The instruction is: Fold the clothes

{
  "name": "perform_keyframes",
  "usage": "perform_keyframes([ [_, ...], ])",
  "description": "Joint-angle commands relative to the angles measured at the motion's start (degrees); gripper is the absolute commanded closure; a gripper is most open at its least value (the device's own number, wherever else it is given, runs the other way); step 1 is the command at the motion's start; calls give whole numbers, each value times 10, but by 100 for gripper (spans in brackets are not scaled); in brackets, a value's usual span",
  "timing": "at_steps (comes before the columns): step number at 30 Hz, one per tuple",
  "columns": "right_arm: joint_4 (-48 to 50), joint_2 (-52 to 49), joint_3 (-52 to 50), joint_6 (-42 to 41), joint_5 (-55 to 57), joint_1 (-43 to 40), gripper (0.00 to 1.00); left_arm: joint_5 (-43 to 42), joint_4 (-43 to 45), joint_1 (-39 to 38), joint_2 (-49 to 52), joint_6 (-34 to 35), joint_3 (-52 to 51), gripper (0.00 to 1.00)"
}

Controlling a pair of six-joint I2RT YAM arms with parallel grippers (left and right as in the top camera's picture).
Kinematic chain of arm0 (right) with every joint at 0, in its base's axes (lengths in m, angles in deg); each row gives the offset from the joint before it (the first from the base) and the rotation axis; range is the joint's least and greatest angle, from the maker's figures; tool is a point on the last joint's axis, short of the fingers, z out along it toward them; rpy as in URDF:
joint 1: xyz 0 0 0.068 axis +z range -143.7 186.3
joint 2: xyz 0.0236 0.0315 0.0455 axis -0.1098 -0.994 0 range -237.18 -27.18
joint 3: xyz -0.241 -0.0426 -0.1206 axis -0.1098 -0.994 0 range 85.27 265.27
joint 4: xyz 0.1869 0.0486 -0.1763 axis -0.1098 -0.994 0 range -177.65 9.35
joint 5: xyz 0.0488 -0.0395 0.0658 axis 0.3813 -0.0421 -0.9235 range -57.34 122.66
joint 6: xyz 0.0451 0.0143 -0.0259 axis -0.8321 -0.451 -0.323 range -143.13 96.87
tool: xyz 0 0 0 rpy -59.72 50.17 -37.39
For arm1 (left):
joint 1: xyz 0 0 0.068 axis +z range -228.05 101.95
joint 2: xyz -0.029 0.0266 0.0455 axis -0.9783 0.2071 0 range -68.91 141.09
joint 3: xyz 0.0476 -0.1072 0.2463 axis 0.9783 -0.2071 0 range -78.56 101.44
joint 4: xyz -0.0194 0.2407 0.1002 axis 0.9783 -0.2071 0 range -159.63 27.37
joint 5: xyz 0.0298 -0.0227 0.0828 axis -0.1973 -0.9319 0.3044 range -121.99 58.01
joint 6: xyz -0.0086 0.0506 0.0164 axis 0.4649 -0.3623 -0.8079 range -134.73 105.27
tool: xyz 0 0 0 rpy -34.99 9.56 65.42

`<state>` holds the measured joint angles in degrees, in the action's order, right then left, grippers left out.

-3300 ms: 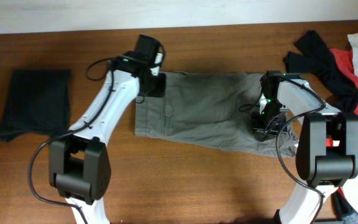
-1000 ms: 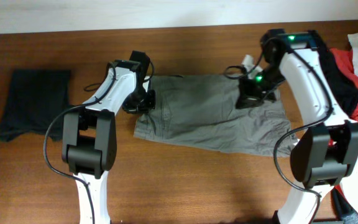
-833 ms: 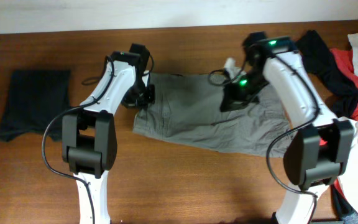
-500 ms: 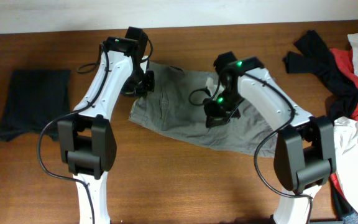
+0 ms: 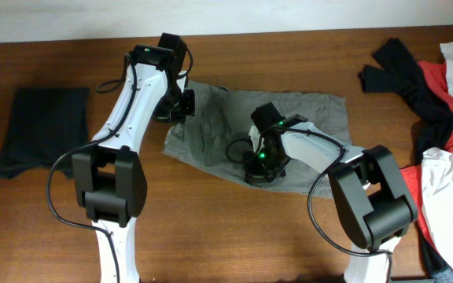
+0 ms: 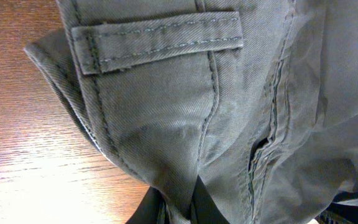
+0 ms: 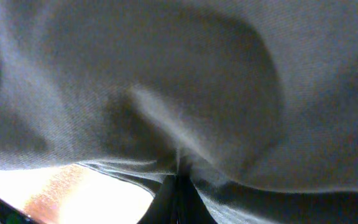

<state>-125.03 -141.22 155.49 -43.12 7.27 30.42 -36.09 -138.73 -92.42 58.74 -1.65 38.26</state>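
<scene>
Grey-khaki trousers [image 5: 313, 110] are pinched by left jaws at the waistband and right jaws at the near edge.

The left arm [image 5: 136, 86] stretches to the far side, wrist bent back, jaws pinched closed on the trousers [image 5: 313, 110]. The right arm [image 5: 313, 145] reaches left and low, jaws likewise clamped on them.

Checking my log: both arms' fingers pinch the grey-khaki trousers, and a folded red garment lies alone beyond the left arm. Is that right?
Not quite: the overhead view shows the folded garment lying alone beyond the left arm is black, not red. The left fingers and right fingers do pinch the grey-khaki trousers.
</scene>
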Motion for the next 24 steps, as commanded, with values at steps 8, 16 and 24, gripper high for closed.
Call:
perform_keyframes([
  [8,-194,38,180,49,52,-7,96,7,-8,2,-61,1,12,99],
  [16,-186,37,252,35,100,-27,96,6,-12,2,-68,1,12,99],
  [24,-92,-10,179,-5,116,-20,96,3,-9,2,-68,1,21,99],
])
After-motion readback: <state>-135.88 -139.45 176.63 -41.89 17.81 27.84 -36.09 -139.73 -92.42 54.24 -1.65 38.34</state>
